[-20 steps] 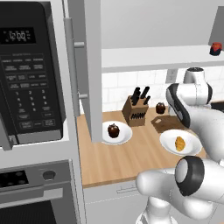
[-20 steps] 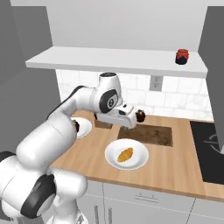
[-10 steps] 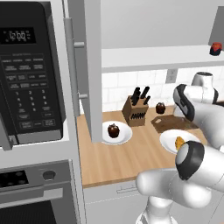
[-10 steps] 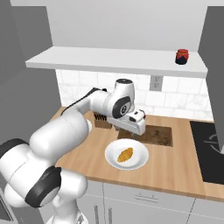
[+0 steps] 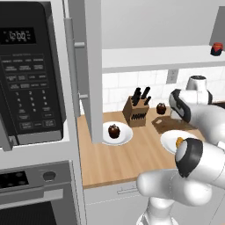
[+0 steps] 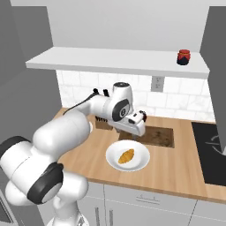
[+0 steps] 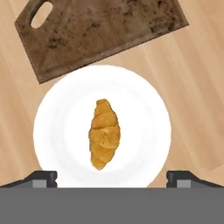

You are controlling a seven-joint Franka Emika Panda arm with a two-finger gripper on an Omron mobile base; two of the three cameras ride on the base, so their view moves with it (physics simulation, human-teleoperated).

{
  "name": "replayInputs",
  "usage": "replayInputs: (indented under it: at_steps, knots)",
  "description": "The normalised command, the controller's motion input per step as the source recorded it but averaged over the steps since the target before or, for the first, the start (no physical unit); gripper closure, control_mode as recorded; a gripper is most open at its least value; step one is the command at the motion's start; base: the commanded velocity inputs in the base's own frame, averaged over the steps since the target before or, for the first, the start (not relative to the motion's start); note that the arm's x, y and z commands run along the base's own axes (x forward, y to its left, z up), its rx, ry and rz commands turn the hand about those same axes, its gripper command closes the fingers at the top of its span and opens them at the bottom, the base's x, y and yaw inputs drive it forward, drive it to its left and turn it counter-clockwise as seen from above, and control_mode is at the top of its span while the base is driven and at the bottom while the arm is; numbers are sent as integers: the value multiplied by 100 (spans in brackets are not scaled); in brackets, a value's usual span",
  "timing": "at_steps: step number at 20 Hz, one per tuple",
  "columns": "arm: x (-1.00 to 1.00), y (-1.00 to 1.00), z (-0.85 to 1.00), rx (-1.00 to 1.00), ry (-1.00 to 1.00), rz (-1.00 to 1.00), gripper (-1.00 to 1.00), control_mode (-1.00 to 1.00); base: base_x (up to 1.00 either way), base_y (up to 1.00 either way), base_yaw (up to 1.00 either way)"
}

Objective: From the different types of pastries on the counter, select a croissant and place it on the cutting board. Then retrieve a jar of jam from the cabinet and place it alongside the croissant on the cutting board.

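Observation:
The golden croissant (image 7: 104, 133) lies in the middle of a round white plate (image 7: 52, 122), directly below my open gripper (image 7: 111, 179), whose fingertips (image 7: 43, 177) stand wide apart with nothing between them. The dark brown cutting board (image 7: 100, 30) lies bare just beyond the plate. From the right base view, the gripper (image 6: 130, 132) hovers over the croissant (image 6: 126, 156), with the cutting board (image 6: 156, 136) behind. The red jar of jam (image 6: 183, 56) stands on the cabinet shelf (image 6: 114, 62). One dark muffin (image 5: 114, 130) sits on a plate, another muffin (image 5: 161, 108) by the wall.
A knife block (image 5: 137, 110) stands at the back of the counter (image 5: 132, 162). The open cabinet door (image 5: 90, 70) hangs left of it, beside the black microwave (image 5: 30, 74). A black stovetop (image 6: 212, 150) borders the counter on the right.
The hand has swung from near the back muffin, forward and to the right, and now hangs above the croissant's plate. The pastries and jar have not moved.

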Motion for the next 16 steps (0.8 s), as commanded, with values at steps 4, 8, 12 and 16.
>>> replayInputs:
  at_steps: [4,8,12,16]
  knots:
    - [2,0,-54,-2,0,0,-100,-100,0,0,0]
    - [0,0,-31,1,0,0,-100,-100,0,0,0]
    - [-1,0,-30,0,0,0,-100,-100,0,0,0]
    - [-1,0,-30,0,0,0,-100,-100,0,0,0]
